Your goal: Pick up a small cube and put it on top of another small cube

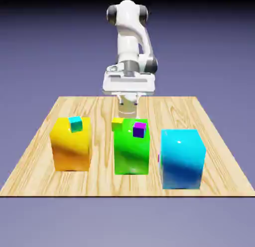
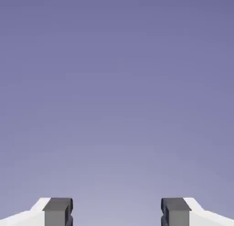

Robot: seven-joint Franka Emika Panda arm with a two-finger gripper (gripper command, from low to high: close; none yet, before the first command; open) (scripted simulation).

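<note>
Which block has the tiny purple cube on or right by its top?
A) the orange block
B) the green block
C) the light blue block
B: the tiny purple cube shows against the upper part of the green block, well away from the other two.

No lettering, numbers, labels, brands or signs can be read in either view.
</note>
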